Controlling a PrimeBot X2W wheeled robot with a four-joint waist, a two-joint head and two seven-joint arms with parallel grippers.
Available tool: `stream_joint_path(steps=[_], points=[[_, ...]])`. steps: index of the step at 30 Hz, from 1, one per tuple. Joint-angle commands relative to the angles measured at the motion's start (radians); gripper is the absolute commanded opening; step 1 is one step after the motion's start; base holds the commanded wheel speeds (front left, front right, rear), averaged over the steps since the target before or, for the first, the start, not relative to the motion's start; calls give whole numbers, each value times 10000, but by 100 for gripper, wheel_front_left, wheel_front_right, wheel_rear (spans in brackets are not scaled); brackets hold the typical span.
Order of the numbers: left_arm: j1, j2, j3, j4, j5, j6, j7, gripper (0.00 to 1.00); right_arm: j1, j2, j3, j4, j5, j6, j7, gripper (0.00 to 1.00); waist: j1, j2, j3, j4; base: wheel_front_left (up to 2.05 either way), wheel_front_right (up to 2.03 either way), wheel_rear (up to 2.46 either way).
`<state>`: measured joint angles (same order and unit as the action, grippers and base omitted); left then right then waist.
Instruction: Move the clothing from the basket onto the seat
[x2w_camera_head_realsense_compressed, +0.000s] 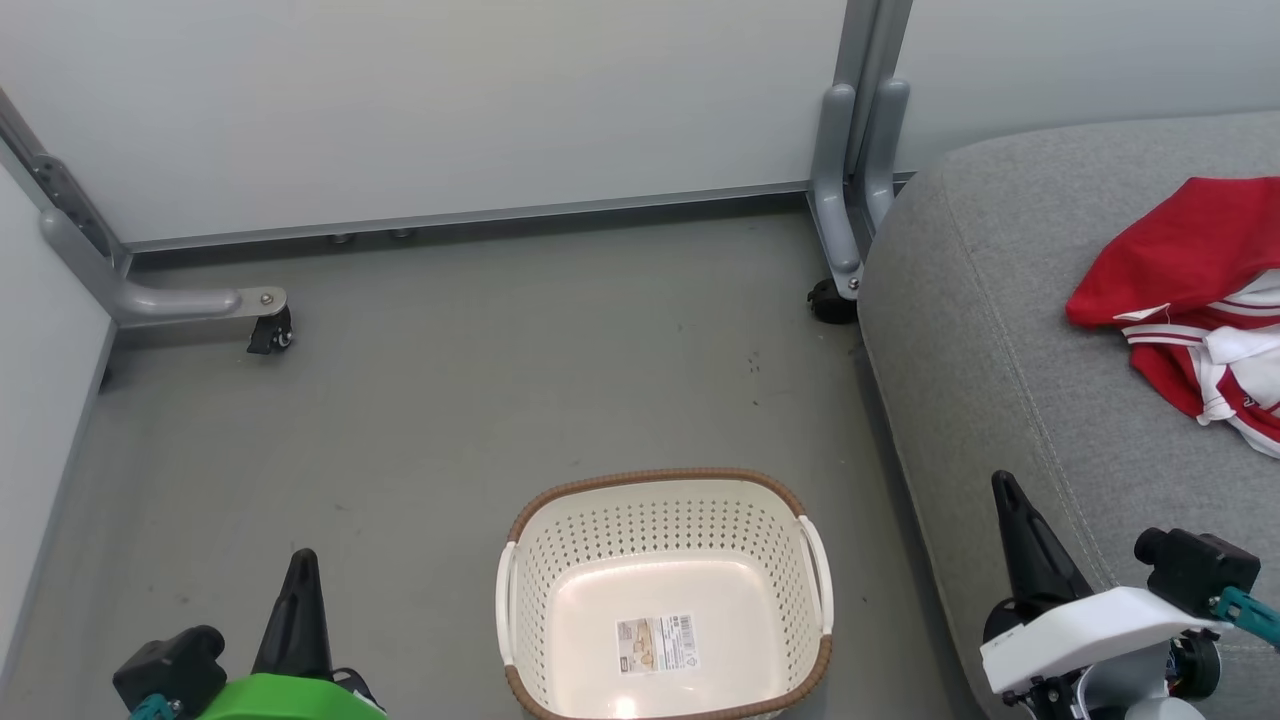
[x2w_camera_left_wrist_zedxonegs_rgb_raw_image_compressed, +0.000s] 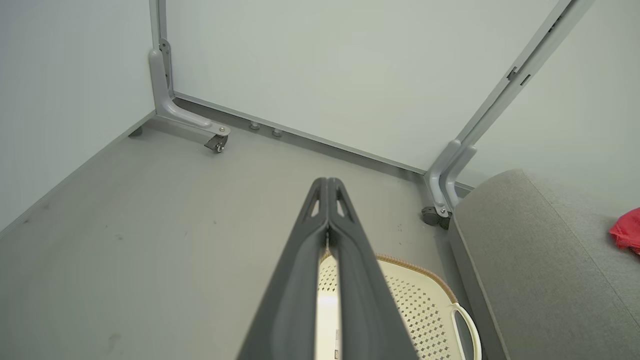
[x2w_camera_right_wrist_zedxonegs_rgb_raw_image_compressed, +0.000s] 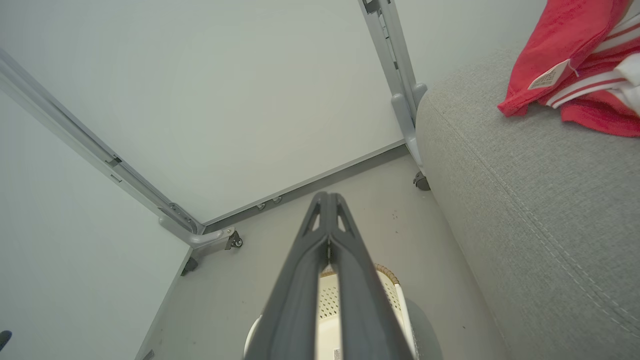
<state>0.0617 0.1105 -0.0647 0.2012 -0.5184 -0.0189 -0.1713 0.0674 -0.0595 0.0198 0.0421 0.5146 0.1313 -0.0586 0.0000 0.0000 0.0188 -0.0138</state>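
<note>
Checker: Jaws, state, both sides?
Me: Left jaws closed, fingers (x2w_camera_left_wrist_zedxonegs_rgb_raw_image_compressed: 295, 280) pressed tip to tip, gripping nothing. Right jaws the same: fingers (x2w_camera_right_wrist_zedxonegs_rgb_raw_image_compressed: 300, 280) together, nothing held. In head view both sit low, left at lower left over the floor (x2w_camera_head_realsense_compressed: 450, 400), right at lower right over the seat's near edge.
Checker: Basket?
Me: Basket (x2w_camera_head_realsense_compressed: 655, 478) upright on the floor between my two arms. Paper label (x2w_camera_head_realsense_compressed: 656, 643) on its bottom in plain sight. Seat (x2w_camera_head_realsense_compressed: 1000, 350) just to its right.
Checker: Clothing?
Me: Clothing (x2w_camera_head_realsense_compressed: 1170, 260) lies crumpled on the seat, toward its far right, well apart from the basket. Red with white stripes, small tag showing. Beyond: pale partition panels (x2w_camera_head_realsense_compressed: 450, 100) on grey feet with casters (x2w_camera_head_realsense_compressed: 270, 335).
</note>
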Motion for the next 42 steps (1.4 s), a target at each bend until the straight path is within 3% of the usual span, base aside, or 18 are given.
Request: stream_joint_path(steps=[1,42], points=[[-338,12,122,-95,-454,-81,85,0,-326,-95,-31,-58,468,-2,31,0,0,0,-3,2,0,0,0],[-1089,-293,973,154,-5727,-625,1487,0,-1066,-256,-360,961,6026,-2,619,0,0,0,-62,54,0,0,0]])
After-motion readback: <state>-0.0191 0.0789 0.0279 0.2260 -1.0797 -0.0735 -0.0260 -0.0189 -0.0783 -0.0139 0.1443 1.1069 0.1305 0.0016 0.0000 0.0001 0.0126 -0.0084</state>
